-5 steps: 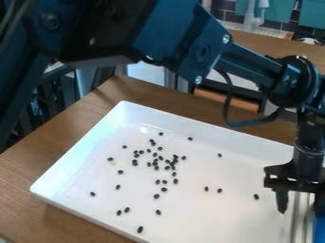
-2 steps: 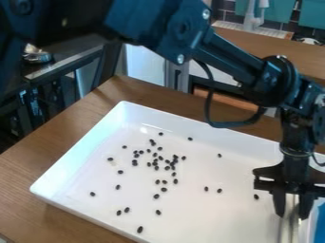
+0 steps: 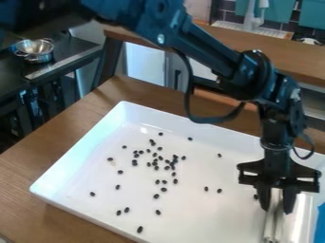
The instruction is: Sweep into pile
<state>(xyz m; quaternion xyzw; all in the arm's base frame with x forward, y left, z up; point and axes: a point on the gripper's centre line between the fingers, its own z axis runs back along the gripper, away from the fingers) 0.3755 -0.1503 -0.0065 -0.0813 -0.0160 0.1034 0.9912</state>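
The black gripper [image 3: 277,209] is over the right part of the white tray [image 3: 79,147], pointing down, with its two fingers pinching a pale, silvery tool [image 3: 273,220] between them. The tool runs from the fingers toward the near edge of the view, and its near end is cut off there.

Small dark beans [image 3: 164,189] lie scattered in the tray, mostly left of the gripper. The densest group (loose, with gaps between many of them) is around the middle, somewhat toward the far side. A few are spread nearer and to the left, two are close together between that group and the gripper, and one is right by the gripper's left-hand finger as seen here.

The tray rests on a brown wooden table [image 3: 38,166]. A blue thing [image 3: 321,220] is at the right edge, and a metal bowl [image 3: 35,47] is on a dark counter [image 3: 66,59] at far left.
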